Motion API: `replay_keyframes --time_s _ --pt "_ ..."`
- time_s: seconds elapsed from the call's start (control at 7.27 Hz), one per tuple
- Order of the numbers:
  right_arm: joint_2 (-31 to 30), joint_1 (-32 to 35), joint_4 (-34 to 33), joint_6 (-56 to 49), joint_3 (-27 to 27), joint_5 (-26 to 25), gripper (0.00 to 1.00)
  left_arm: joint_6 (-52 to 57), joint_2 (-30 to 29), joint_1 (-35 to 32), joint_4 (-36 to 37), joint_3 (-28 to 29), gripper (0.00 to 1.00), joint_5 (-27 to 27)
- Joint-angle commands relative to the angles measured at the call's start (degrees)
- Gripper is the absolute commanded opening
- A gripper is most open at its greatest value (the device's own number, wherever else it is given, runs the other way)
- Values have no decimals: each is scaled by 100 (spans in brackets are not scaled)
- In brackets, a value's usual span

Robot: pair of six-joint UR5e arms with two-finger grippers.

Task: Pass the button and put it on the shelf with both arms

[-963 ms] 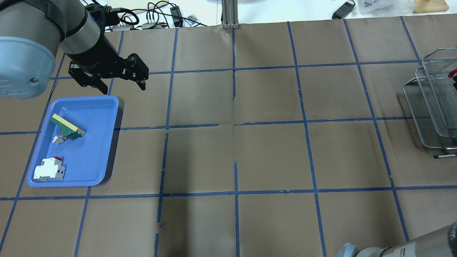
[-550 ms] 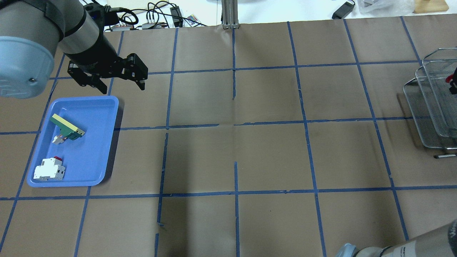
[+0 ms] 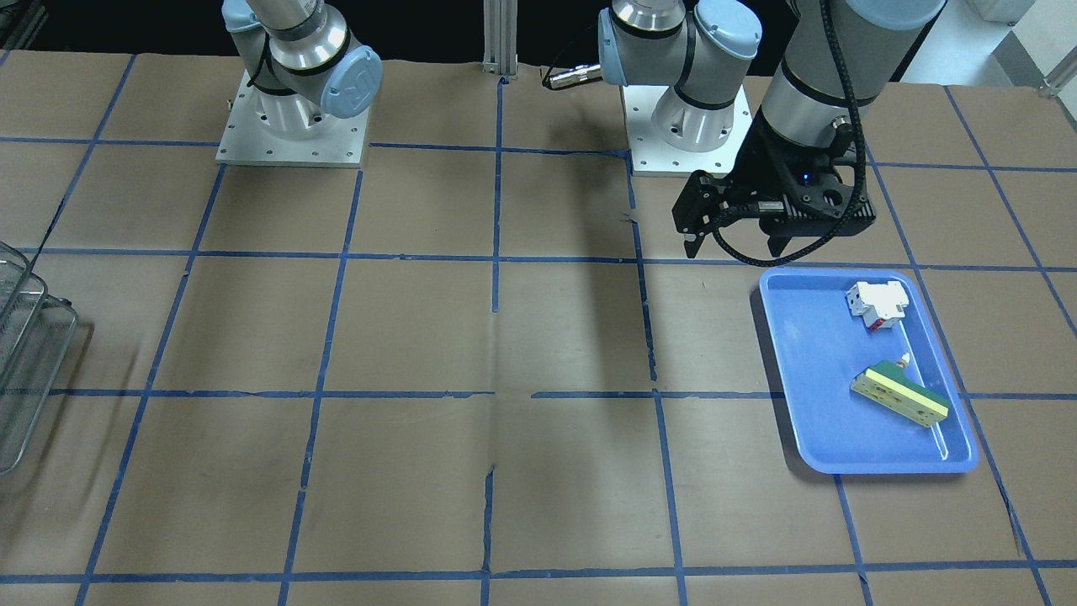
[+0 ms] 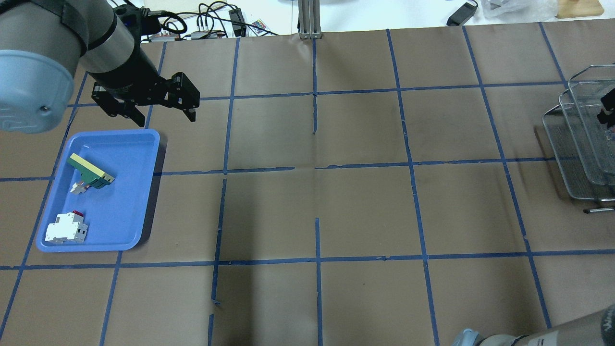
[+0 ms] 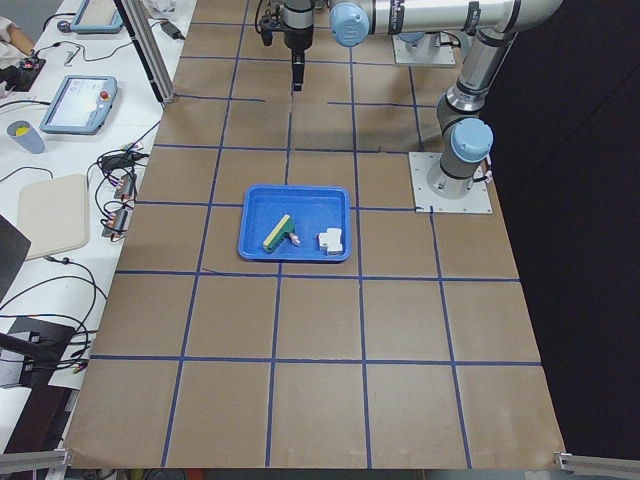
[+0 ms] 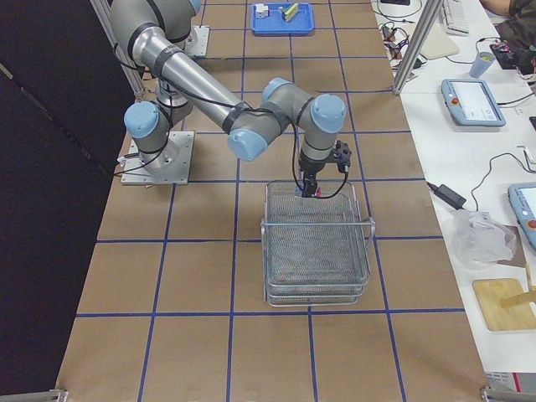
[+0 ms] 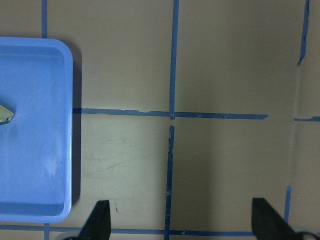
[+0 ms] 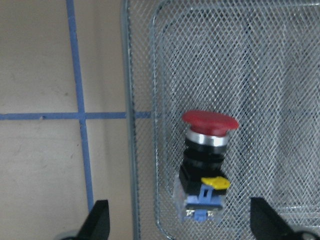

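Spread wide, my right gripper hangs over the small push-button switch with red mushroom cap, touching it nowhere; the switch lies on its side on the mesh inside the silver wire-mesh basket rack. Far across the table my left gripper, jaws likewise apart, hovers beside the blue plastic tray.

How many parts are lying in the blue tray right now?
3. A white-and-red block lies at the end of the tray nearer the robot. A green-and-cream bar lies farther out, tilted. A small white piece lies right beside the bar.
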Motion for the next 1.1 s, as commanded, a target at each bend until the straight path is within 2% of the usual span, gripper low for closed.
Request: replay_keyframes --time_s 0.0,0.28,0.41,0.69,0.83,0.96 --pt "-899 617 974 865 10 6 100 0 0 8 0 7 100 -1" --pt "-1358 1898 1503 2366 10 58 100 0 -35 17 53 -2 100 7" --pt "-1404 2566 1567 3279 2 41 100 -9 -27 9 53 -2 100 8" --pt "-1613 3658 1628 3804 45 67 100 0 8 -9 1 -20 100 -1" --pt "-1745 4011 1646 4042 202 84 100 -9 8 -9 -8 -19 100 -27" --pt "-2043 4084 1655 4096 404 67 100 0 8 -18 -9 -19 100 -54"
